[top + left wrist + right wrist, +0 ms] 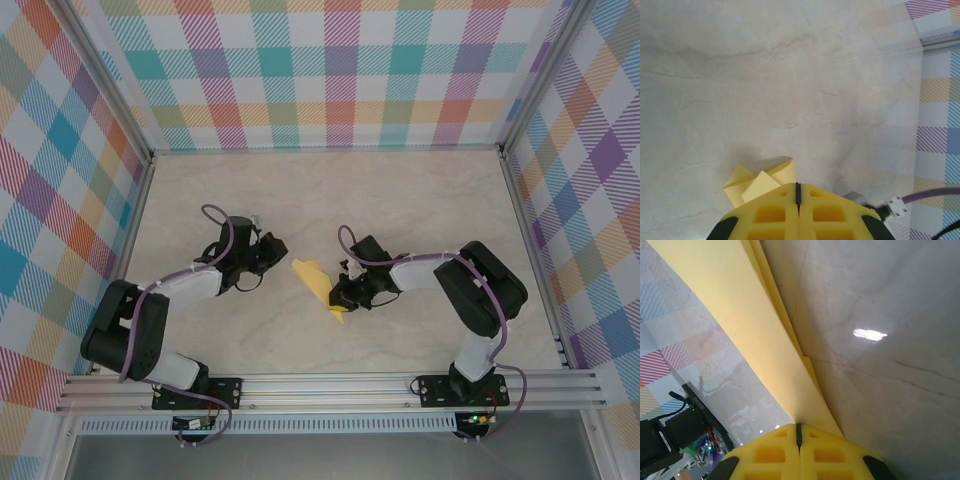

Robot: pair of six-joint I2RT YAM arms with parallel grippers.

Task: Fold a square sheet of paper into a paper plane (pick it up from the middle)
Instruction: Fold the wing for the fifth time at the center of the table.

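The paper [312, 279] lies on the table [400, 200], between the two grippers. It sits just in front of the left gripper [272, 247], a little to one side. It touches the tips of the right gripper [342, 294] and runs forward from them.

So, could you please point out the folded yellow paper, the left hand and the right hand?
folded yellow paper [312, 277]: top external view, on its upper flap.
left hand [798, 187]: left wrist view, on the seam between its closed fingertips.
right hand [798, 429]: right wrist view, on the seam between its closed fingertips.
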